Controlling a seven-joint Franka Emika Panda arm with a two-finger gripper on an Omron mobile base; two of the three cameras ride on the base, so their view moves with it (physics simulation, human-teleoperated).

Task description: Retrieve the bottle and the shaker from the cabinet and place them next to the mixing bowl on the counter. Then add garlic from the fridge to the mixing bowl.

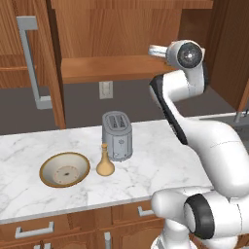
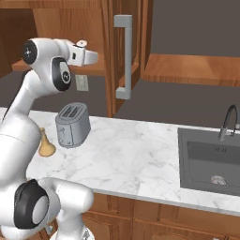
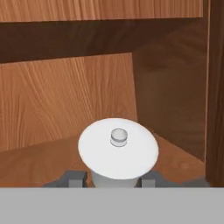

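My gripper (image 3: 113, 179) is shut on the shaker (image 3: 118, 148), a pale body with a wide white round cap and a small knob, just above the wooden cabinet shelf (image 3: 39, 157). In the right base view my hand (image 2: 89, 57) reaches into the open cabinet at shelf height. On the counter a tan bottle (image 1: 105, 163) with a thin neck stands upright just right of the mixing bowl (image 1: 64, 169), a cream bowl with a brown rim. The bottle (image 2: 45, 145) also peeks out from behind my arm. No garlic or fridge is in sight.
A grey toaster (image 1: 117, 136) stands just behind the bottle. The open cabinet door with its long grey handle (image 1: 31, 63) hangs to the left of the shelf. A sink (image 2: 197, 159) with a faucet (image 2: 227, 122) lies at the counter's right end.
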